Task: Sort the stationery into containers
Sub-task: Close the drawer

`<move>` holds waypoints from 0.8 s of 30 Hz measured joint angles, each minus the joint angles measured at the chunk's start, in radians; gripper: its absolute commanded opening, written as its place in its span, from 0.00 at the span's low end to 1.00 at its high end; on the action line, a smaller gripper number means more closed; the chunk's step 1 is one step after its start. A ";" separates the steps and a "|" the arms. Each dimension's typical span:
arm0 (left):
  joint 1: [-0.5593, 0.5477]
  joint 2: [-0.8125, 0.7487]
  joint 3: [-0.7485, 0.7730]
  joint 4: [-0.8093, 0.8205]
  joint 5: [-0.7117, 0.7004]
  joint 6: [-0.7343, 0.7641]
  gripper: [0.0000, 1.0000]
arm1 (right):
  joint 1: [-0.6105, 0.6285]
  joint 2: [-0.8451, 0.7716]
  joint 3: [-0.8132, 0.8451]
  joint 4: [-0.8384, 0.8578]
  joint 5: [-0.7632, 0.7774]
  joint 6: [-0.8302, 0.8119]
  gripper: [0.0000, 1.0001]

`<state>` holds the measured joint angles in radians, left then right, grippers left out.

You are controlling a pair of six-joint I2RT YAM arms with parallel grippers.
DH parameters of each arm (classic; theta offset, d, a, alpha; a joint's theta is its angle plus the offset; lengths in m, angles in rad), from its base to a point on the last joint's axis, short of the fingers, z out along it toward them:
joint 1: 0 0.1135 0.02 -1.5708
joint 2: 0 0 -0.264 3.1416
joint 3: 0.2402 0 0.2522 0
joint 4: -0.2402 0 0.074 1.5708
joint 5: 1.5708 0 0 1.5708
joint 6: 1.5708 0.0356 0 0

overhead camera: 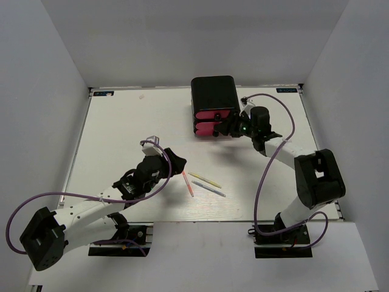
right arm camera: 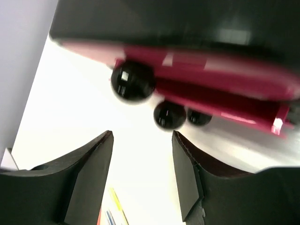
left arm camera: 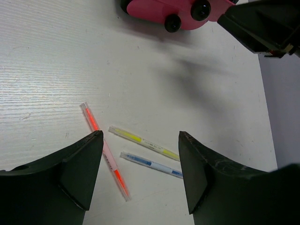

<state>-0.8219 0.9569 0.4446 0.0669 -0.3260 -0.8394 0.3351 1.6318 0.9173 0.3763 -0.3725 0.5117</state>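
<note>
- While the left arm (overhead camera: 91,207) lies low and long over the counter (overhead camera: 121,121), running on a diagonal from its base at the near left corner toward the middle, its wrist tips the left gripper (overhead camera: 175,160) down and forward at the loose pens.
- Its jaws are spread wide and grip nothing. In the left wrist view only bare counter and pens show through the gap.
- Three thin pens lie near the middle of the counter, just ahead of that gripper: a pink pen (overhead camera: 188,184), a yellow pen (overhead camera: 205,180) and a light-blue pen (overhead camera: 209,190).
- The yellow and light-blue ones lie nearly parallel, close together but apart. The pink one lies at an angle to their left, and part of it passes by the left finger's edge in the wrist view.
- The right arm (overhead camera: 316,176) rises from its base at the near right, folds at a raised elbow by the counter's right edge, and reaches back and leftward.
- The right gripper (overhead camera: 226,128) sits at the pink drawer fronts (overhead camera: 209,115) of the black box (overhead camera: 213,91), which stands at the far side of the counter, right of centre.
- In the right wrist view its jaws stand apart and hold nothing. Three black knobs (right arm camera: 132,82) sit just beyond the fingertips, and I cannot tell whether a finger touches a drawer.
- A purple cable (overhead camera: 294,125) loops off each arm.
</note>
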 measured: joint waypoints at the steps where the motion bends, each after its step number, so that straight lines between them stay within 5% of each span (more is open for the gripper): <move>1: 0.000 0.000 0.000 0.000 0.000 0.000 0.75 | -0.002 -0.016 -0.019 0.006 -0.008 -0.005 0.59; 5: 0.000 0.000 -0.001 0.001 0.000 0.000 0.75 | -0.013 -0.062 -0.092 0.021 -0.055 -0.062 0.52; 7: 0.000 0.000 -0.001 0.001 0.000 0.000 0.75 | -0.021 -0.072 -0.118 0.024 -0.081 -0.110 0.35; 8: 0.000 0.000 -0.001 0.001 0.000 0.000 0.75 | -0.026 -0.075 -0.129 0.027 -0.094 -0.137 0.15; 10: 0.000 0.000 -0.001 0.001 0.000 0.000 0.75 | -0.036 -0.077 -0.150 0.034 -0.117 -0.188 0.06; 24: 0.000 0.000 -0.006 0.005 0.000 0.000 0.75 | -0.058 -0.021 -0.126 0.066 -0.113 -0.663 0.02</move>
<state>-0.8219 0.9569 0.4381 0.0715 -0.3256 -0.8394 0.2768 1.6108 0.7910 0.4419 -0.4858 -0.1513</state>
